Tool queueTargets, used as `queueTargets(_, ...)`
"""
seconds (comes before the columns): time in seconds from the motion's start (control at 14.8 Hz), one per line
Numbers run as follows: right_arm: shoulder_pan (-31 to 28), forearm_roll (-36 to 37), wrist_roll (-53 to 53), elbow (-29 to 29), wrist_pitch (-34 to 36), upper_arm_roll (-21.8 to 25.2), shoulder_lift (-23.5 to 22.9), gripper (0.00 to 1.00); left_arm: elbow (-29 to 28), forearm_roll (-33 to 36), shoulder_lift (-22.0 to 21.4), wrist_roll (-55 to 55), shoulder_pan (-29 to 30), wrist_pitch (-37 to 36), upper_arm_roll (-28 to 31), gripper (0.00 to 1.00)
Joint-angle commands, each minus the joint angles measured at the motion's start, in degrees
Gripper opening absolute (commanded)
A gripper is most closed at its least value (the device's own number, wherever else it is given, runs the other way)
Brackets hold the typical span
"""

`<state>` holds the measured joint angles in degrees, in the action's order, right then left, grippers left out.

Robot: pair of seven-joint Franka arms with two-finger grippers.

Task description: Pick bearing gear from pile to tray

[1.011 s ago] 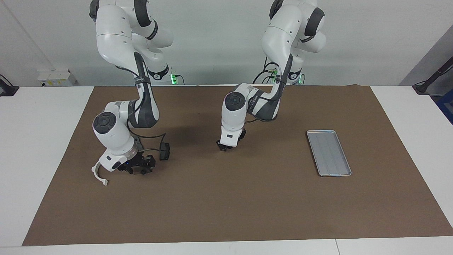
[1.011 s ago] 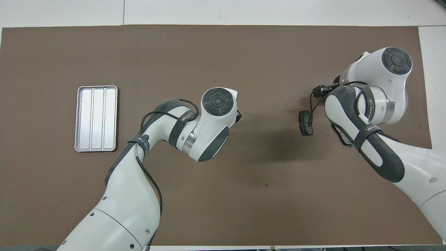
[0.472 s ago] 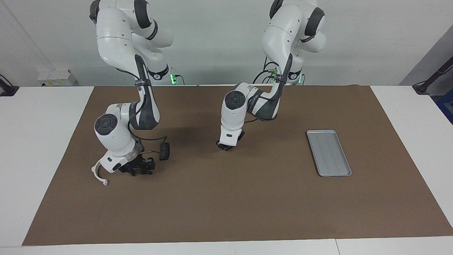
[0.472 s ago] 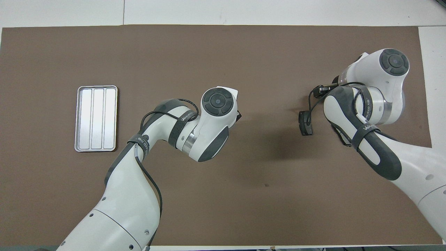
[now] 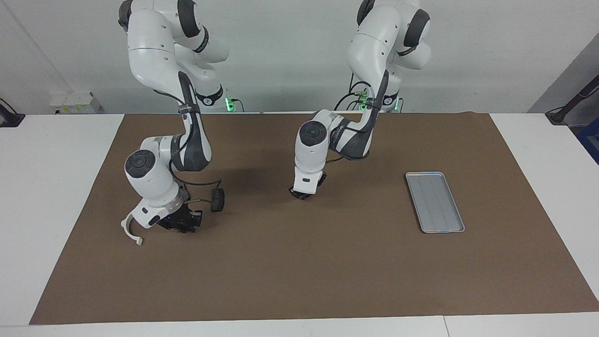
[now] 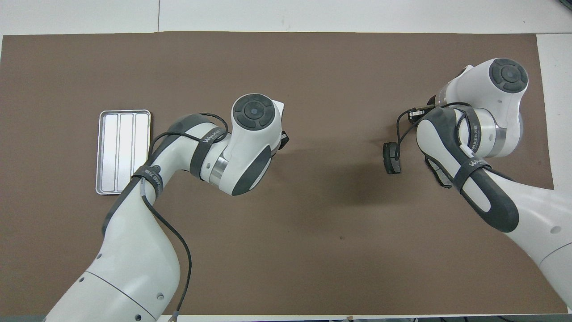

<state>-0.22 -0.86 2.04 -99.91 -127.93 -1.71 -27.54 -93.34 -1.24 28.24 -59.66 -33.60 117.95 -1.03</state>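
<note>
there, right hand closed low at the pile, tray well apart

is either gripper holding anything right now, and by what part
Left gripper is holding something, by what part cannot be told: right gripper is shut down in the pile, left gripper is low over the mat.

Open mat between the two arms

The tray lies alone with free room around it; the white bracket and brake pad crowd the right hand.
</note>
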Motion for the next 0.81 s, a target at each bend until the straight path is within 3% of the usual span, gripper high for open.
queueTargets(0.0, 0.3, 0.4, -2.8, 8.6, 10.5, -0.3, 0.9, 0.0, -2.1, 0.6, -3.8, 8.4, 4.9, -3.5, -0.2, 0.0)
queueTargets(0.2, 2.9, 0.2, -6.6, 13.8, 17.7, -0.5, 3.1, 0.0, -6.2, 0.6, -8.0, 20.3, 11.2, -5.3, -0.2, 0.0)
queueTargets(0.4, 8.9, 0.2, -19.9, 18.0, 23.9, -0.8, 4.7, 0.0, -11.9, 0.5, -13.3, 35.3, 19.7, -5.2, -0.3, 0.0)
queueTargets(0.74, 22.0, 0.3, -45.7, 17.6, 25.7, -0.8, 7.1, 0.0, -13.7, 0.5, -14.0, 47.9, 26.8, -4.1, -0.2, 0.0)
